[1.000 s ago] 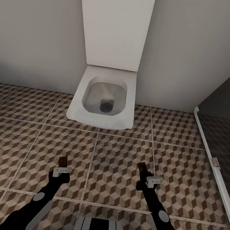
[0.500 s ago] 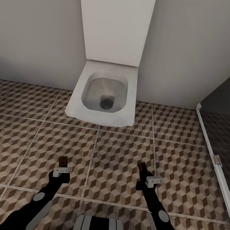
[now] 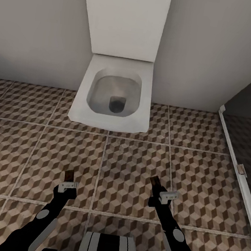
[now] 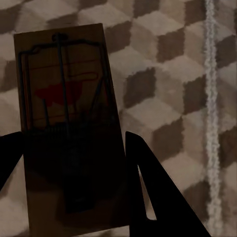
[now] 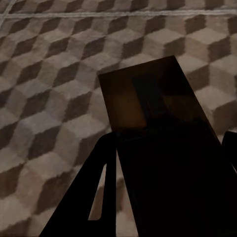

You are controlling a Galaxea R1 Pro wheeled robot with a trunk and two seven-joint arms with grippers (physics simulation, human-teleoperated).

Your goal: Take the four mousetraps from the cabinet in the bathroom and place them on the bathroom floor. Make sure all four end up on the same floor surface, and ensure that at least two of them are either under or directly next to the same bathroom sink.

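Each of my grippers holds a mousetrap above the bathroom floor (image 3: 131, 170), whose tiles carry a brown-and-beige cube print. My left gripper (image 3: 68, 182) is shut on a tan mousetrap (image 4: 69, 123) with dark wire parts and a red mark; in the head view that mousetrap (image 3: 69, 176) sticks forward from the fingers. My right gripper (image 3: 157, 190) is shut on a second mousetrap (image 5: 148, 103), seen dark from its top side; the same board (image 3: 155, 182) juts ahead of the fingers. The cabinet is out of view.
A white wall-hung toilet (image 3: 113, 96) with a tall white panel behind it stands straight ahead against the grey wall. A dark glass shower screen with a white frame (image 3: 235, 165) runs along the right. Open tiled floor lies between me and the toilet.
The whole view has shifted: the toilet now sits higher and larger in the picture, so the camera moved. Both grippers still hold their mousetraps in the same pose.
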